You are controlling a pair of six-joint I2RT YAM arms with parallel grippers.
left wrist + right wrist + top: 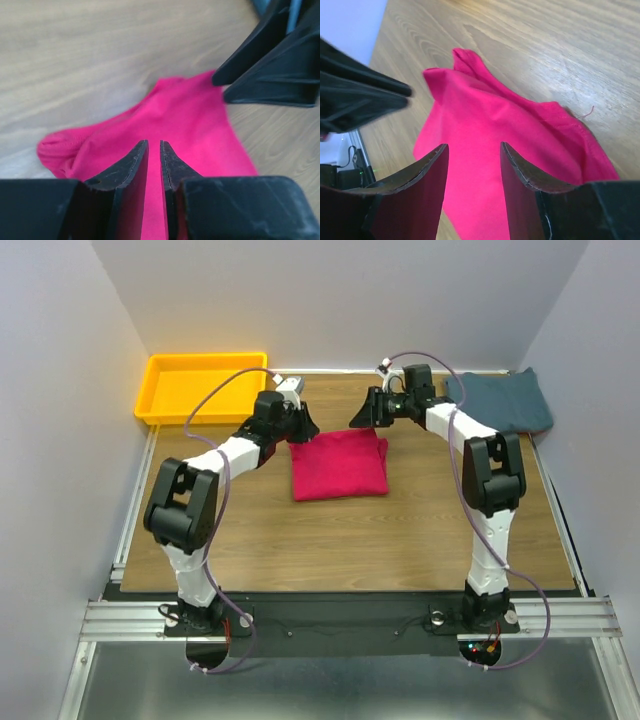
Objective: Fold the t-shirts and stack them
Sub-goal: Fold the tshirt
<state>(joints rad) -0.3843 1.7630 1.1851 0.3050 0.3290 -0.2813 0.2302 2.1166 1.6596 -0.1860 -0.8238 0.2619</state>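
Observation:
The crimson-pink t-shirt [338, 467] lies folded into a rough square at the middle of the table. It fills the left wrist view [185, 117] and the right wrist view [485, 120]. My left gripper [307, 432] hovers at its back left corner, jaws only a narrow slit apart with nothing between them [154, 143]. My right gripper [361, 421] hovers at the back right corner, jaws open and empty over the cloth [472, 146]. The teal-blue t-shirt [500, 400] lies folded at the back right, apart from both grippers.
A yellow tray [200, 386] sits at the back left corner. The right gripper's fingers [280, 65] show close by in the left wrist view. Bare wood lies in front of the pink shirt. Walls close the back and sides.

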